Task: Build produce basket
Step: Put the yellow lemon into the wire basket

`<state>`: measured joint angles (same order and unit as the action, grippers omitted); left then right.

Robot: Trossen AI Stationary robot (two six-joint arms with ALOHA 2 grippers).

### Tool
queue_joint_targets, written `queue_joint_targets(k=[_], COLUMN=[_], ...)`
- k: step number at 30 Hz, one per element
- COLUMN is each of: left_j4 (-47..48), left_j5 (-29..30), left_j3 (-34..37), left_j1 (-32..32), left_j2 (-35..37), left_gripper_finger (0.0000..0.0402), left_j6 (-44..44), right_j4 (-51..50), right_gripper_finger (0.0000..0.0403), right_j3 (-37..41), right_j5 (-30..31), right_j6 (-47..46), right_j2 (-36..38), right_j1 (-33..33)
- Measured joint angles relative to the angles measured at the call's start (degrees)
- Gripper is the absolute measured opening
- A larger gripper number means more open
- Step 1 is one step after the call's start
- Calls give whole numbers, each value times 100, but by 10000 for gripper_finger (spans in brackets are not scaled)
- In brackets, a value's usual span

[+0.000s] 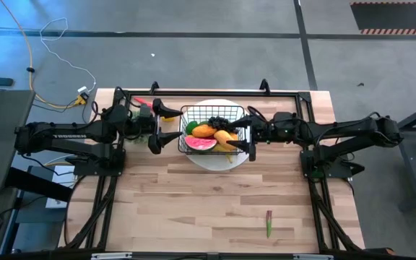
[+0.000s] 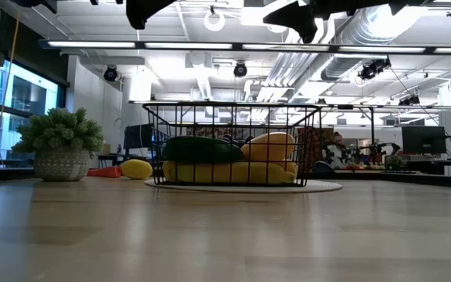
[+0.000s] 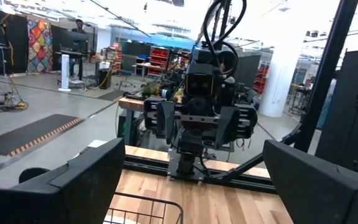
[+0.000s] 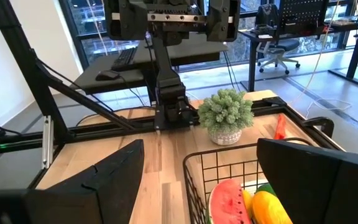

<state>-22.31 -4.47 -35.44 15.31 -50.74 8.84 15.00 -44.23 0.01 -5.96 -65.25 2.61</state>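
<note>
The black wire basket [image 1: 211, 128] stands on a round white plate [image 1: 231, 162] at the table's far middle. It holds a watermelon slice [image 1: 201, 144], an orange mango [image 1: 203, 131], a banana [image 1: 227, 141], dark grapes [image 1: 217, 120] and a green cucumber [image 2: 202, 149]. My left gripper [image 1: 167, 124] is open and empty, just left of the basket. My right gripper [image 1: 243, 133] is open and empty over the basket's right end. In the low view both grippers are well above the basket rim, the left [image 2: 147, 9] and the right [image 2: 300, 19].
A lemon [image 2: 135, 168], a red piece [image 2: 104, 171] and a small potted plant [image 2: 59, 145] sit left of the basket under the left arm. A thin green piece [image 1: 269, 224] lies near the table's near right. A black frame [image 1: 295, 94] runs along the far edge.
</note>
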Motion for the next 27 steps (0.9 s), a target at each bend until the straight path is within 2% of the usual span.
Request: queue_joint_targets(k=[10,18,27], left_j4=[27,22,22], left_j5=[4,41,65], left_j3=[0,0,0], left_j1=[0,0,0], left_j2=[0,0,0], left_gripper_finger=[372,372,372], left_j6=[289,23,103], right_j4=[-164,-206,-227], right_gripper_finger=[293,293,293], right_j3=[-4,-4,-4], right_j5=[0,7,44], right_j6=[-19,84,-59], right_j2=[-2,-4,-4], right_j1=[0,0,0])
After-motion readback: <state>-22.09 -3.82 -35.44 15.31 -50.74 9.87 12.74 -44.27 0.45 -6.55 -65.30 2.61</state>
